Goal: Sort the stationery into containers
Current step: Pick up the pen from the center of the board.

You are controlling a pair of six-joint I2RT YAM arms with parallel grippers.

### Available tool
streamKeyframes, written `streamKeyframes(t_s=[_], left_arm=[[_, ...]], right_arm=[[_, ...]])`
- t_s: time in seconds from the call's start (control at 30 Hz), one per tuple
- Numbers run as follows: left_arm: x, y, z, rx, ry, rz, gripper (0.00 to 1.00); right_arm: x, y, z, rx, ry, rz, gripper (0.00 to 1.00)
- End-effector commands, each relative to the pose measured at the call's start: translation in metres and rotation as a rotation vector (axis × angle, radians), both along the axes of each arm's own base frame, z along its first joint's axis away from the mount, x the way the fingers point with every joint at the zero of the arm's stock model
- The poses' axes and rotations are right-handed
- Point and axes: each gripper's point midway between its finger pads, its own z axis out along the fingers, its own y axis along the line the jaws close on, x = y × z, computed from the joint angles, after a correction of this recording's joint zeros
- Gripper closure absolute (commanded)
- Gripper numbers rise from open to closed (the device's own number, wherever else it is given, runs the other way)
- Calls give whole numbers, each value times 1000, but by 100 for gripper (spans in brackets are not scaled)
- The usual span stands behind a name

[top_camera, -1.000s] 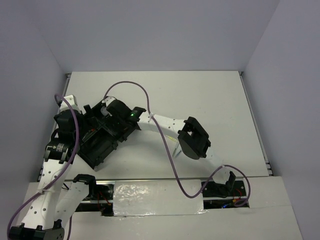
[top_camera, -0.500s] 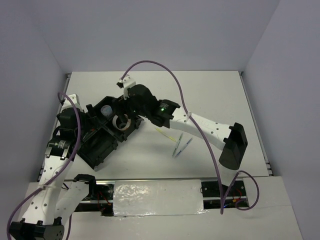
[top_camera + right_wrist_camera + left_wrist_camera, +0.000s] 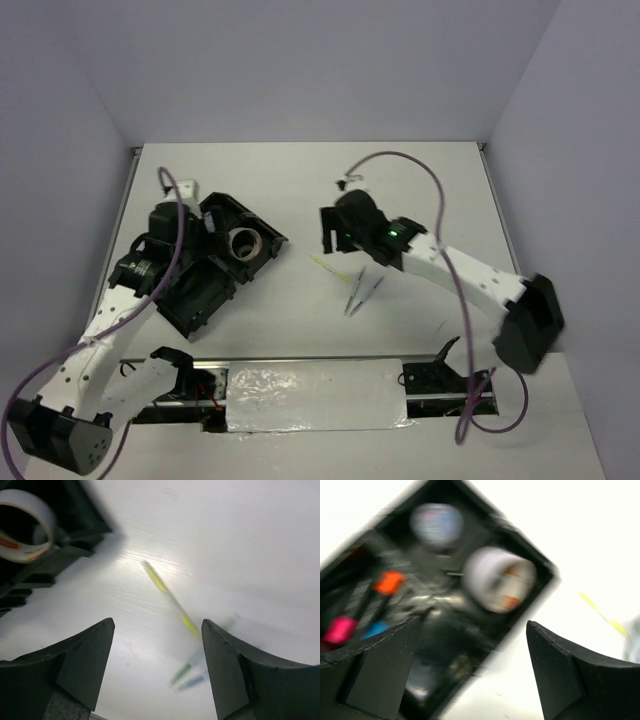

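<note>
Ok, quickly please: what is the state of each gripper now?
Left gripper: open, holding nothing.
Right gripper: open, holding nothing.

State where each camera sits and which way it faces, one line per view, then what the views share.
Top external: above and behind the arm bases, looking down on the table; both arms show.
Left wrist: on the left arm, facing the organiser tray and its tape roll; the open left gripper frames the bottom.
Right wrist: on the right arm, facing down at the yellow stick; the open right gripper frames the bottom.
Shared: all three show the tape roll and yellow stick.
</note>
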Motion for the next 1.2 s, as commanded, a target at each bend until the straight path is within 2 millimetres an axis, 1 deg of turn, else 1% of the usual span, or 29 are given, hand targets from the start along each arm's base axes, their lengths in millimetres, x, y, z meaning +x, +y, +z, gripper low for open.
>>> streamKeyframes(t_s=[0.0,0.03,0.07,0.1,0.13,0.17,0.2,0.23,0.27,0.3,0.33,0.37,0.4,0.43,0.5,0.53,0.57,0.6,0.67,0.73,0.77,0.8,0.83,0.87,0.93,1.0,1.03,1.07,1.17], left_arm=[[7,-66,33,-59,-65,-141,1],[-1,-96,33,-65,-62,-222,1],[5,-116,25,-84,-41,-249,1],[-1,-142,21,-95,-28,-312,1],[-1,-157,15,-101,-18,-338,1],[5,-177,2,-110,3,-359,1],[-1,-200,-3,-110,12,-412,2],[1,-217,-25,-80,57,-430,5],[2,-227,-31,-65,61,-435,6],[1,-247,-28,-64,51,-463,8],[5,-258,-51,-22,93,-469,12],[8,-265,-56,-5,98,-480,15],[15,-272,-54,1,94,-468,19],[19,-275,-72,29,133,-447,26],[30,-276,-72,35,146,-366,29],[34,-278,-81,11,169,-305,28],[37,-281,-77,-12,163,-279,27],[40,-282,-84,-44,181,-214,23],[45,-287,-82,-82,187,-162,21],[45,-284,-100,-74,236,-71,17],[49,-289,-96,-88,234,-49,16],[52,-285,-108,-54,246,-9,15],[48,-279,-115,-49,272,54,14],[49,-282,-112,-62,267,80,14],[50,-278,-119,-79,262,174,16],[42,-270,-125,-45,281,241,18],[44,-270,-121,-71,265,298,19],[38,-269,-123,-51,272,307,21],[38,-277,-132,-72,280,307,22]], right_arm=[[-21,-60,32,114,-60,-170,22],[-22,-80,32,116,-68,-217,22],[-37,-101,34,118,-81,-242,22],[-43,-112,35,118,-91,-265,23],[-48,-125,36,115,-104,-290,24],[-61,-137,38,124,-116,-299,28],[-67,-143,39,127,-120,-300,31],[-76,-149,35,116,-104,-299,33],[-81,-153,34,115,-102,-299,36],[-88,-159,39,135,-119,-304,37],[-94,-166,36,116,-109,-313,38],[-98,-169,35,117,-110,-313,39],[-102,-171,39,136,-122,-310,40],[-105,-172,38,141,-119,-305,40],[-110,-166,41,172,-117,-266,40],[-111,-164,43,182,-119,-255,40],[-112,-164,43,181,-118,-255,40],[-111,-164,43,184,-120,-254,40],[-110,-161,42,183,-120,-242,40],[-108,-157,38,181,-113,-228,40],[-108,-155,37,184,-108,-215,39],[-107,-152,37,188,-110,-207,39],[-106,-151,34,181,-104,-200,39],[-107,-150,33,182,-102,-192,39],[-106,-149,33,179,-101,-189,39],[-106,-148,36,188,-111,-185,39],[-106,-147,36,188,-113,-176,39],[-106,-146,36,189,-115,-170,39],[-105,-146,34,182,-110,-166,39]])
